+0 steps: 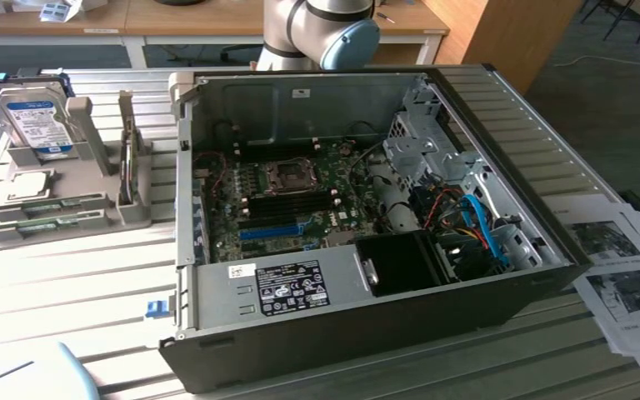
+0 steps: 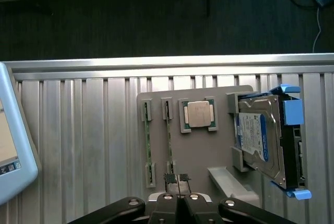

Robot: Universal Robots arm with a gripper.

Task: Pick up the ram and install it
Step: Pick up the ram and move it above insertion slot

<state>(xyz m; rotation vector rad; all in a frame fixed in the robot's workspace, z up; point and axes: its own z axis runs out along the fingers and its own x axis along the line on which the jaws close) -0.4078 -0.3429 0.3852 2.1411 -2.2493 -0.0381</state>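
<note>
Gripper [image 2: 177, 180] closed; ram [image 2: 168, 140] in holder [image 2: 209, 153], long axis running toward it.

The ram [image 1: 44, 206] is seated in a holder [image 1: 89, 142] placed at the exterior view's left of the computer case [image 1: 332, 342].

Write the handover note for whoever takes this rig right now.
Gripper: shut, nothing seen in it, hovering over the grey plastic holder.
Ram: two thin green circuit-board ram sticks stand on edge in that holder, beside a square silver processor.
Done: nothing lifted yet.
Left: pick one stick up and seat it in the open black computer case.
</note>
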